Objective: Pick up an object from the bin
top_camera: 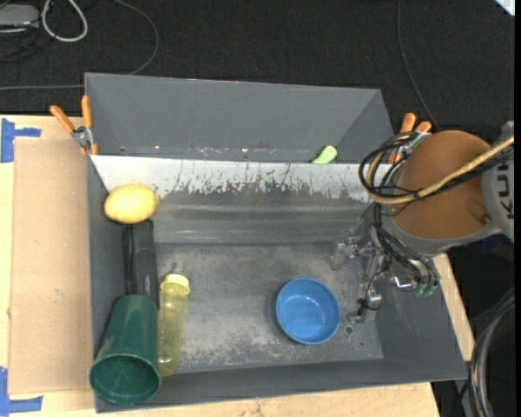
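Note:
My gripper [366,287] hangs low at the right side of the bin, close to the right wall. Just left of it a round blue bowl [306,311] rests open side up on the bin floor; the gripper stands beside the bowl's right rim, and nothing shows in its grasp.
A yellow lemon [130,204] lies at the left wall. A dark green cup [127,360] lies on its side in the front left corner, with a yellow bottle [171,321] alongside it and a black tube [141,263] behind. A small yellow-green thing [324,155] sits on the back ledge.

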You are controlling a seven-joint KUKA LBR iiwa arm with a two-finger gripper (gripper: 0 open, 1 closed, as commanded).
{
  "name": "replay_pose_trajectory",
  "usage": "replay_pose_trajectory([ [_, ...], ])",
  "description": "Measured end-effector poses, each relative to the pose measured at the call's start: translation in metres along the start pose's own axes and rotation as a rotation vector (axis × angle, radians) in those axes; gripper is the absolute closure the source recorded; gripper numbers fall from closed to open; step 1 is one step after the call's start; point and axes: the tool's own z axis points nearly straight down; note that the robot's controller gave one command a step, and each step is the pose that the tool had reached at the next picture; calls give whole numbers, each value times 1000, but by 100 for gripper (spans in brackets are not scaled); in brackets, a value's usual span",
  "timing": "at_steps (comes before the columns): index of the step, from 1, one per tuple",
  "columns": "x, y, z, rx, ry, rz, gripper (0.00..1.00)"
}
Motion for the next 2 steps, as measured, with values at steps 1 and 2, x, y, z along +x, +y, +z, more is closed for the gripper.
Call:
replay_pose_trajectory([
  [1,-12,10,46,-8,2,-50,0],
  [2,26,27,89,-4,2,-103,0],
])
